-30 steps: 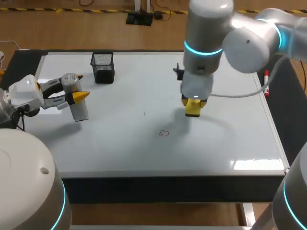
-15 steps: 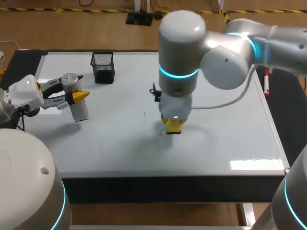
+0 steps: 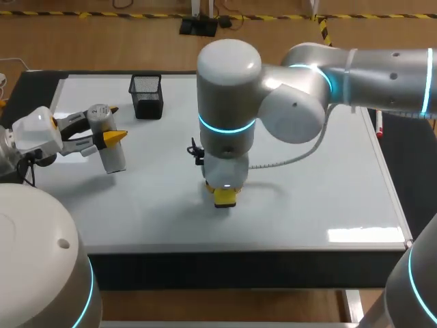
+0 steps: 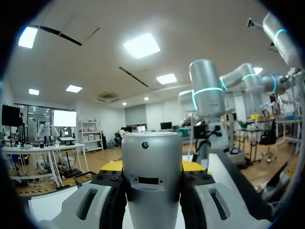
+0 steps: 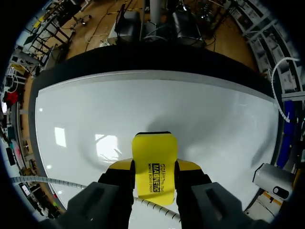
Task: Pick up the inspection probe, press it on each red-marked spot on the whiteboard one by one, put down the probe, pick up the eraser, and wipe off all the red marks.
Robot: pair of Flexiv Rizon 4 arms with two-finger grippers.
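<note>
**On the whiteboard, forward-right of the mesh cup: eraser in right hand, probe in left**

Whiteboard [image 3: 328, 171] surface, landmark = black mesh cup [image 3: 146, 96] near the far edge.

- Right gripper [image 5: 154, 168]: fingers pressed in from both sides on the eraser [image 5: 154, 151]. It sits well apart from the cup, toward the near edge and to the cup's right. The eraser's lower end looks to be close above the board.
- Eraser appearance: bright yellow block with rounded corners and a dark strip at the end facing the board. Two lines of black print run along its back; not transcribed.
- Left gripper [image 3: 109, 126]: pinching the inspection probe [image 4: 152, 167], near the cup on its left, a little toward the near edge.
- Probe appearance: plain silver-grey cylinder, one small dark dot near its top, a small dark rectangular slot lower down. A mark on its cap is too small to read.
- Red marker [image 3: 379, 128] lies at the board's edge, far to the right of the cup.
</note>
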